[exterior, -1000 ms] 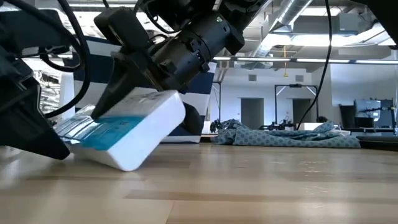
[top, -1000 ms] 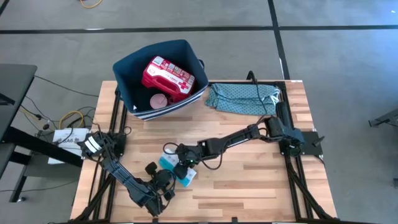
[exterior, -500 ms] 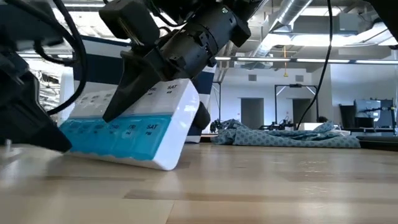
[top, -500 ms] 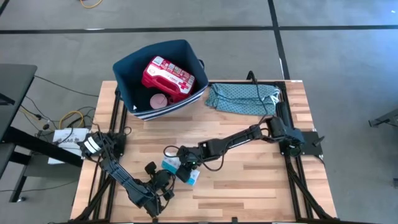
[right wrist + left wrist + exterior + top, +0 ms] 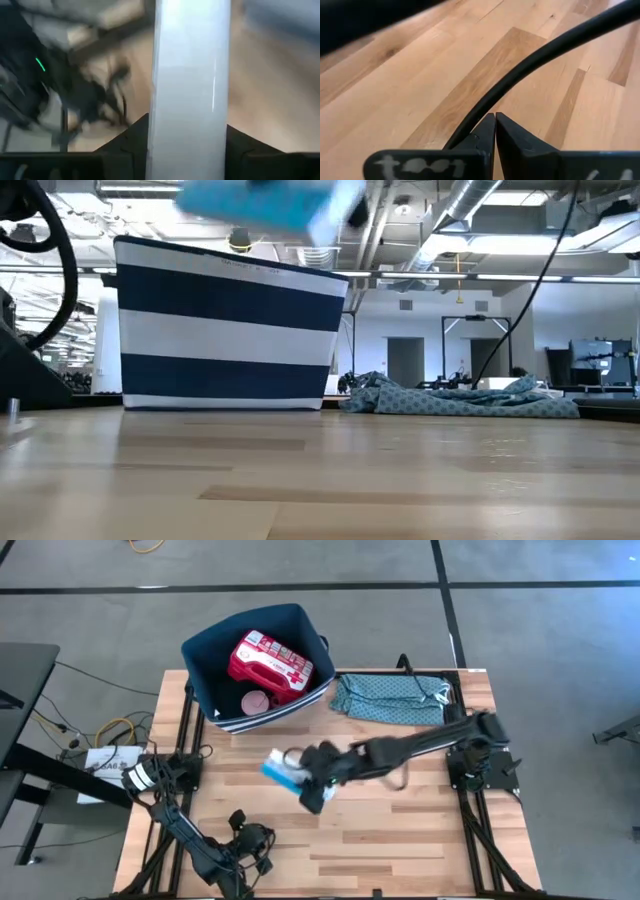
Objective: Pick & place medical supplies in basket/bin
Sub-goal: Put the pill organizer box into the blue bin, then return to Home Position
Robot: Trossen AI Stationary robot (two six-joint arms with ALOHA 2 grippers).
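Note:
My right gripper (image 5: 300, 780) is shut on the light-blue flat box (image 5: 281, 769), above the middle of the table and short of the navy bin (image 5: 222, 648). In the low view the box (image 5: 268, 200) shows blurred, higher than the striped bin wall (image 5: 230, 330). The red first-aid pouch (image 5: 270, 662) and the pink round tub (image 5: 256, 702) lie inside the bin. My left gripper (image 5: 245, 843) is shut, empty, low near the table's near edge; its wrist view shows the closed fingers (image 5: 495, 131) over bare wood. My right gripper pinches the light-blue box between its two fingers, one on each broad face. The box's pale edge (image 5: 190, 85) stands up between the dark fingers (image 5: 132, 137) in the wrist view. It comes slanting down from the table's right side. The box is lifted clear of the table.
The teal patterned cloth (image 5: 390, 698) lies bunched at the far right of the table, also seen in the low view (image 5: 460, 395). The bin stands at the far left edge. Bare wood stretches across the near half (image 5: 400, 840).
My right gripper has raised the light-blue box, which stood tipped on one edge, clear of the table and carried it up and toward the bin. My left gripper has drawn back from the box toward the near edge.

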